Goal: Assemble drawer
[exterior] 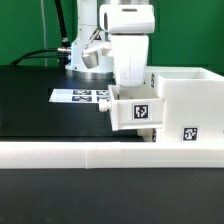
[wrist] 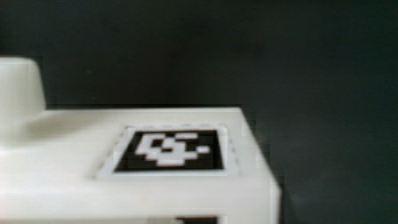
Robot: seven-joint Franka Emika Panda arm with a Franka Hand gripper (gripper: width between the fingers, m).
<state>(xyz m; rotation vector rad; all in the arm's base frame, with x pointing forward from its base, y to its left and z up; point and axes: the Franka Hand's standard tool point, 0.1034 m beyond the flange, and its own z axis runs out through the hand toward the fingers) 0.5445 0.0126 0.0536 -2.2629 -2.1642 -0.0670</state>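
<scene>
A small white drawer tray (exterior: 138, 110) with a black-and-white tag on its front sits at the open side of the tall white casing (exterior: 190, 95), touching it. The casing carries its own tag low on its front. My gripper (exterior: 130, 87) comes straight down onto the tray's top; its fingers are hidden behind the tray and the hand. In the wrist view the tray (wrist: 107, 190) fills the lower left of the frame, with a tag on its face and a rounded white knob (wrist: 15, 85) at one edge. No second tray shows.
A long white L-shaped rail (exterior: 90, 153) runs along the table's front, just before the tray and casing. The marker board (exterior: 78, 97) lies flat on the black table to the exterior view's left of the tray. A green wall stands behind.
</scene>
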